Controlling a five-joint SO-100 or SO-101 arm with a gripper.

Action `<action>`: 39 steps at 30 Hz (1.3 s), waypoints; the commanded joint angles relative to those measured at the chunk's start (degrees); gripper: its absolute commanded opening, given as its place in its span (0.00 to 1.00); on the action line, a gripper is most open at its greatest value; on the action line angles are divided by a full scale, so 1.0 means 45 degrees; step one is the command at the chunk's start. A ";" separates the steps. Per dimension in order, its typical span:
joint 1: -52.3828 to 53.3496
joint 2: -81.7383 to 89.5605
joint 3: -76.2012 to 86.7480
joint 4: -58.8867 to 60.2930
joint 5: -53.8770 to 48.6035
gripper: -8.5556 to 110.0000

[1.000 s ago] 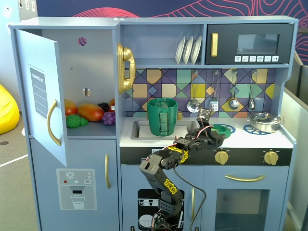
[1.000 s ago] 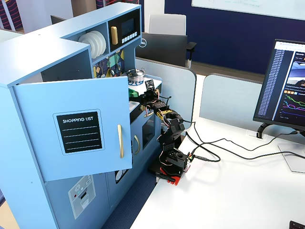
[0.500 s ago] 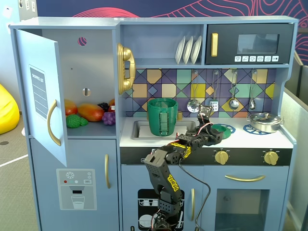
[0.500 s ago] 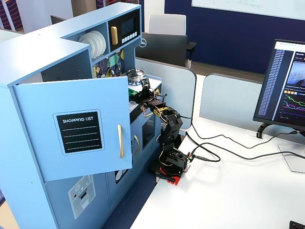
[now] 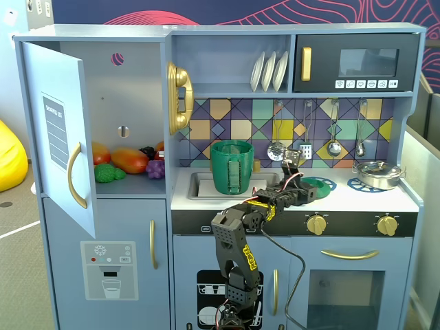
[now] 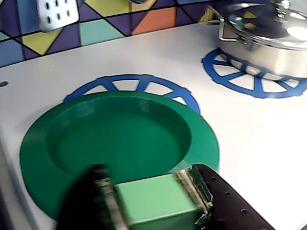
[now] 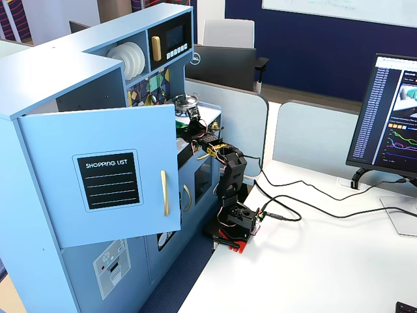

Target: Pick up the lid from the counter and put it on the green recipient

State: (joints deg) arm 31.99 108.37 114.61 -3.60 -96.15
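The lid (image 6: 120, 134) is a dark-green disc lying flat on the left blue burner ring (image 6: 129, 84) of the toy stove. It also shows in a fixed view (image 5: 320, 183). Its light-green square handle (image 6: 153, 199) sits between my jaws. My gripper (image 6: 146, 177) is closed on that handle, with a finger pressed on each side; the left finger is blurred. In a fixed view the gripper (image 5: 307, 190) reaches over the counter from the front. The green recipient (image 5: 232, 167) stands upright in the sink, left of the gripper, open-topped, with its ribbed strip facing front.
A silver pot (image 5: 377, 173) with a metal lid sits on the right burner ring, also seen in the wrist view (image 6: 268, 38). Utensils (image 5: 333, 137) hang on the tiled back wall. The cupboard door (image 5: 58, 130) stands open at left, with toy food (image 5: 127, 161) inside.
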 commanded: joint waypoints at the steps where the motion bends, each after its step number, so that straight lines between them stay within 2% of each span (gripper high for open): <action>1: -0.0078 0.0195 -0.1074 -0.0195 0.0020 0.07; 18: -0.0879 0.2559 -0.3867 0.3008 0.0117 0.07; 31: -0.2500 0.2754 -0.7168 0.4980 -0.0234 0.07; 39: -0.4492 0.2461 -0.8750 0.6250 -0.0117 0.07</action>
State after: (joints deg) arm 15.82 117.77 81.74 23.03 -96.24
